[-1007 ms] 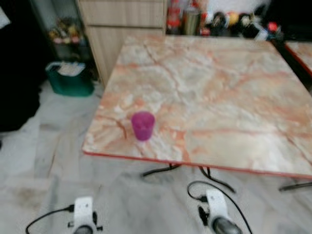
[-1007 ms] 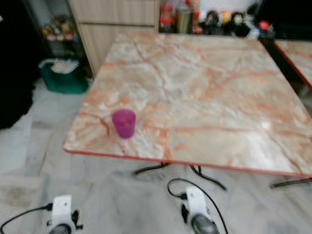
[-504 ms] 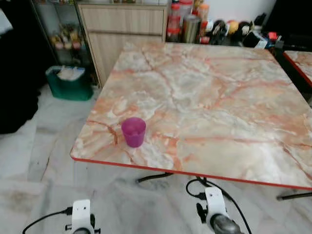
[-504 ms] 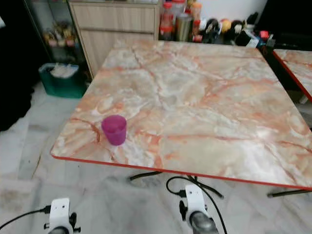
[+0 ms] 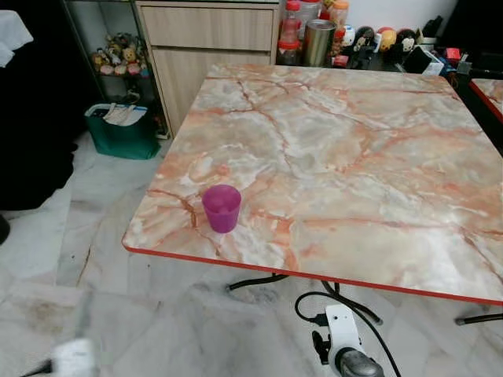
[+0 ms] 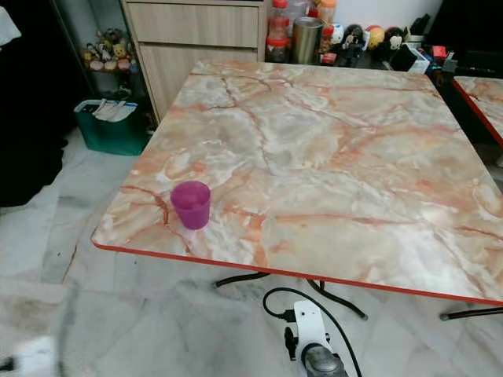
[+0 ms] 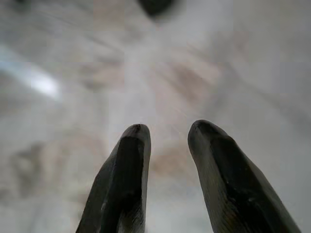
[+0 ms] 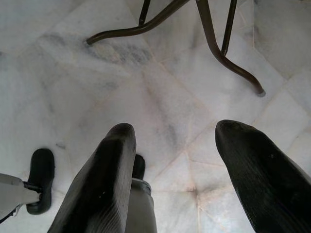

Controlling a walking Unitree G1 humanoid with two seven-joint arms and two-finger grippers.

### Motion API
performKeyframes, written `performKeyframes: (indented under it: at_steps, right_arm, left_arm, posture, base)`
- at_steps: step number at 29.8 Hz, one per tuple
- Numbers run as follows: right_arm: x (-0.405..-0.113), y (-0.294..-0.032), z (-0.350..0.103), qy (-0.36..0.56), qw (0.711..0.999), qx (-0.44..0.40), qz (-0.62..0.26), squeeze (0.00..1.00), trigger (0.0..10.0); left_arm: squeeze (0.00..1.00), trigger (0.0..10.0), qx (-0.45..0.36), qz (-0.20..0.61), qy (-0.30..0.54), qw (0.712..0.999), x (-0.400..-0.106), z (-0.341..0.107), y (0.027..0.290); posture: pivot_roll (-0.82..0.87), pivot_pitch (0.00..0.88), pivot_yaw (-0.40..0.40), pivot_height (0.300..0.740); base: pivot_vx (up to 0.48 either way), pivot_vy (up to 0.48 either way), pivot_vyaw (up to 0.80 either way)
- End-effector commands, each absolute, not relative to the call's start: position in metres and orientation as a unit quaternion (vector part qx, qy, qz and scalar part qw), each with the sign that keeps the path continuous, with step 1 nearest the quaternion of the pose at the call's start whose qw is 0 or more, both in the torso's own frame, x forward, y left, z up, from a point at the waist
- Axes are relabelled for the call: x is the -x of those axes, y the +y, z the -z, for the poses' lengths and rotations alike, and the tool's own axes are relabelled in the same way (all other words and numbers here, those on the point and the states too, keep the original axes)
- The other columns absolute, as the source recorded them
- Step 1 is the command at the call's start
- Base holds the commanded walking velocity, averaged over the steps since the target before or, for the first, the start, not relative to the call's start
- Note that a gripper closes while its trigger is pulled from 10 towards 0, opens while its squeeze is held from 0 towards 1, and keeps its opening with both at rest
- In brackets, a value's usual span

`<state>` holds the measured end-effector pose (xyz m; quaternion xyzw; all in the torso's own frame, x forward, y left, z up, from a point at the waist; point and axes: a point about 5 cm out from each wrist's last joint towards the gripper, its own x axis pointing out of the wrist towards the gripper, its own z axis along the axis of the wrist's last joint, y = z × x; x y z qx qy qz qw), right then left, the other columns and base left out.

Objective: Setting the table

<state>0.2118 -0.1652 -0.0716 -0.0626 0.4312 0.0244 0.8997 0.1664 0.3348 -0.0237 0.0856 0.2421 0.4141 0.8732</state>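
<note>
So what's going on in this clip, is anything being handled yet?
Nothing is being handled. The robot stands facing a marble-patterned table that bears one purple cup near its near left corner. Both arms hang low over the tiled floor: the right gripper is open and empty in front of the table's legs, and the left gripper is open, empty and blurred.

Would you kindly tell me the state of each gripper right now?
Left gripper: open, holding nothing.
Right gripper: open, holding nothing.
</note>
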Motion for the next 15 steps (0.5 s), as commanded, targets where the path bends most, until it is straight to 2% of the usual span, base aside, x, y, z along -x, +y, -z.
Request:
performKeyframes:
  at_steps: [1,2,3,6,9,13,14,15]
  right_arm:
    - [-0.209,-0.164,0.073,0.439,0.896,0.063,-0.026,0.00,10.0]
    - [-0.209,-0.164,0.073,0.439,0.896,0.063,-0.026,0.00,10.0]
    - [-0.210,-0.164,0.073,0.438,0.896,0.063,-0.026,0.00,10.0]
    - [-0.211,-0.163,0.073,0.437,0.897,0.063,-0.027,0.00,10.0]
    - [-0.211,-0.164,0.072,0.437,0.897,0.063,-0.025,0.00,10.0]
    - [-0.210,-0.166,0.073,0.439,0.896,0.065,-0.022,0.00,10.0]
    - [-0.209,-0.168,0.073,0.440,0.895,0.067,-0.022,0.00,10.0]
    - [-0.208,-0.168,0.074,0.441,0.895,0.067,-0.021,0.00,10.0]
  left_arm:
    - [0.00,10.0,-0.102,-0.461,0.189,0.861,-0.175,0.004,0.349]
    - [0.00,10.0,-0.102,-0.461,0.189,0.861,-0.175,0.004,0.349]
    - [0.00,10.0,-0.128,-0.500,0.124,0.847,-0.185,-0.024,0.369]
    - [0.00,10.0,-0.151,-0.527,0.035,0.836,-0.203,-0.065,0.387]
    - [0.00,10.0,-0.149,-0.495,-0.048,0.854,-0.230,-0.104,0.388]
    - [0.00,10.0,-0.144,-0.395,-0.129,0.898,-0.270,-0.145,0.363]
    - [0.00,10.0,-0.113,-0.320,-0.176,0.924,-0.295,-0.171,0.337]
    - [0.00,10.0,-0.102,-0.279,-0.197,0.934,-0.305,-0.184,0.321]
  posture:
    - [0.18,0.096,-0.029,0.715]
    - [0.18,0.096,-0.029,0.715]
    - [0.18,0.095,-0.029,0.715]
    - [0.18,0.097,-0.029,0.715]
    - [0.17,0.098,-0.030,0.715]
    - [0.17,0.104,-0.033,0.715]
    - [0.17,0.106,-0.036,0.715]
    - [0.17,0.106,-0.034,0.715]
  base:
    - [0.000,0.000,0.00]
    - [0.000,0.000,0.00]
    - [0.000,0.000,0.00]
    - [0.000,0.000,0.00]
    - [0.000,0.000,0.00]
    - [0.000,0.000,0.00]
    - [0.000,0.000,0.00]
    - [0.000,0.000,0.00]
